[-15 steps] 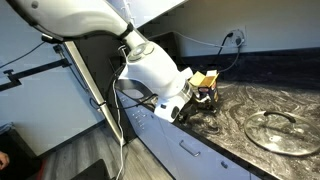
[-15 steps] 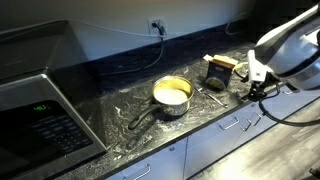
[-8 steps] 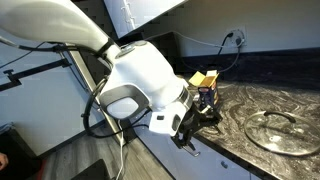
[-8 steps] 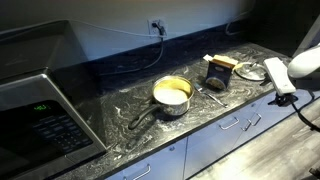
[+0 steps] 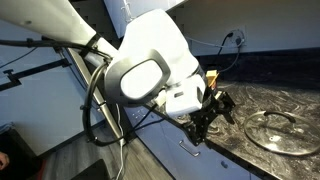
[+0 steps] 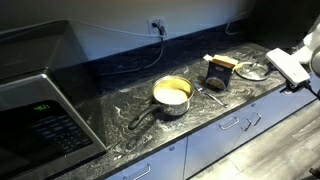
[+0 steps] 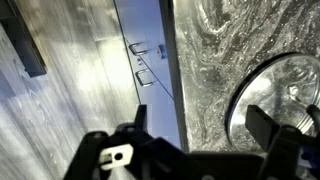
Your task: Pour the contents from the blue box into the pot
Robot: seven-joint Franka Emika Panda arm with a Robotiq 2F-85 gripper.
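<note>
Dark marbled counter (image 6: 120, 105) carries the blue box (image 6: 217, 72), upright with yellow flaps open, beside the yellow-filled silvery pot (image 6: 172, 95), while the gripper (image 7: 205, 140) hangs spread and empty.

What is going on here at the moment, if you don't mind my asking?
A Franka arm is working at a dark marbled counter, but its gripper holds nothing and hangs off the counter's front edge with its fingers apart. The blue box stands upright on the counter, untouched, with its yellow flaps open. The pot sits a little way from it, showing yellow inside. A glass lid lies flat beyond the box. Nothing appears to have been poured yet.
</note>
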